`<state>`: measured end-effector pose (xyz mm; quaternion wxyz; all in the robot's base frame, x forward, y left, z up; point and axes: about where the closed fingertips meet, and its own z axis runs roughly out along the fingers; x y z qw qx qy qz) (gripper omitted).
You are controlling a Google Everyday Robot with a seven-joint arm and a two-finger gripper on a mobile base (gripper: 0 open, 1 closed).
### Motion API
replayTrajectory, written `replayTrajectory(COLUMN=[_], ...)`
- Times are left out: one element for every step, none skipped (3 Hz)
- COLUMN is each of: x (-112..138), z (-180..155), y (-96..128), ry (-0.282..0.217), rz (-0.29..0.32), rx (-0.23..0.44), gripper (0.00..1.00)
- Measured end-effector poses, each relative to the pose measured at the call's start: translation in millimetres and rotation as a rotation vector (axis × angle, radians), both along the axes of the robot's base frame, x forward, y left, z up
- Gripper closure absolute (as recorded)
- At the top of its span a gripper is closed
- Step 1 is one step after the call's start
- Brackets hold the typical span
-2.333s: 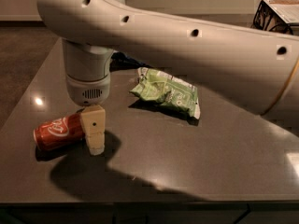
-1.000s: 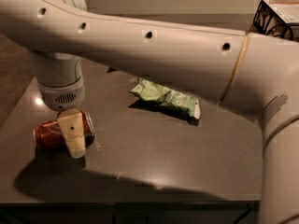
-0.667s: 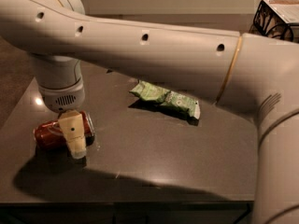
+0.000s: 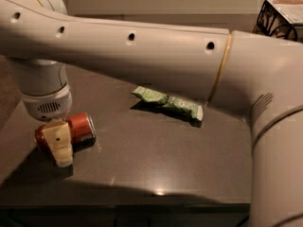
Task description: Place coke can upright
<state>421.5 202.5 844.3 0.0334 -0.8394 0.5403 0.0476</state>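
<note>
Camera view: The gripper (image 4: 60, 144) hangs low over the near-left part of the dark table (image 4: 156, 160), set directly against the front of the coke can (image 4: 75, 129). The coke can lies on its side, not upright. Whether the jaws are spread or pinching the can cannot be told. A green chip bag (image 4: 168, 103) lies well apart, right and farther back.
</note>
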Motion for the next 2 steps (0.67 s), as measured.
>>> replayTrajectory(x=[-14.0, -25.2], z=[9.8, 13.4], y=[8.0, 13.0], ry=[0.013, 0.027], rz=[-0.003, -0.009], rx=[0.008, 0.005], gripper=[0.41, 0.64])
